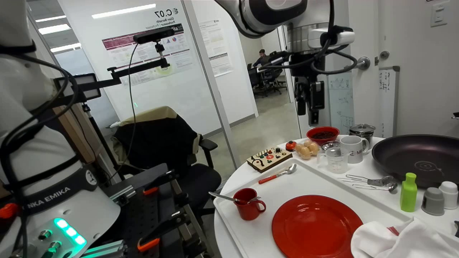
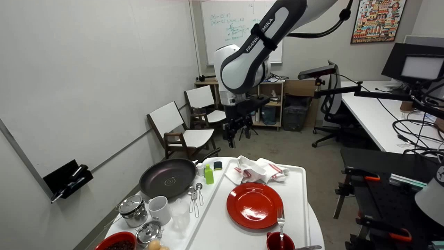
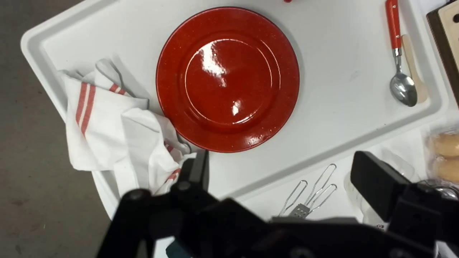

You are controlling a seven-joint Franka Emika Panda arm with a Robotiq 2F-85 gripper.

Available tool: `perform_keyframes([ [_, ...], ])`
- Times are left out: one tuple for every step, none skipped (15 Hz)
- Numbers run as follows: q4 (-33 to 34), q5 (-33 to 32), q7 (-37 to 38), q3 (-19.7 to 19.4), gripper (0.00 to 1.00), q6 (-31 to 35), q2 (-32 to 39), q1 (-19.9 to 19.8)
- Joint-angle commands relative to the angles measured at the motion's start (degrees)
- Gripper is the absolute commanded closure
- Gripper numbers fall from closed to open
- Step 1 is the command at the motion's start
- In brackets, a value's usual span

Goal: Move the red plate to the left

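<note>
On a white desk (image 1: 240, 176), a white tray (image 3: 344, 107) is carrying the red plate (image 3: 227, 79), lying flat toward 12 o'clock in the wrist view. Just beside it, a red-striped cloth (image 3: 107, 125) is resting at its 8 o'clock; a red-handled spoon (image 3: 396, 41) is lying at 3 o'clock. Above, the gripper (image 3: 281, 166) is hanging with fingers spread apart.

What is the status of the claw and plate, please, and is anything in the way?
Claw open, holding nothing. Plate flat on tray, ungrasped. Towel at its edge, mug close by: possible obstacles.
</note>
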Motion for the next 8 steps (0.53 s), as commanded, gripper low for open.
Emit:
perform_keyframes([
  [2.54, 2.89, 0.83, 0.03, 0.0, -2.33, 3.4, -0.76],
  [2.71, 3.68, 0.74, 0.09, 0.0, -2.68, 4.08, -1.11],
  [2.95, 4.05, 0.79, -0.03, 0.0, -2.9, 4.82, -1.29],
  [3.24, 4.3, 0.84, -0.14, 0.0, -2.95, 5.61, -1.47],
  [3.35, 4.37, 1.09, -0.37, 0.0, -2.56, 6.44, -1.59],
  [3.54, 4.42, 1.17, -0.54, 0.0, -2.21, 7.22, -1.75],
  [3.56, 4.11, 1.49, -0.9, 0.0, -1.68, 8.02, -1.78],
  [3.77, 3.8, 1.75, -1.26, 0.0, -1.22, 8.98, -1.83],
])
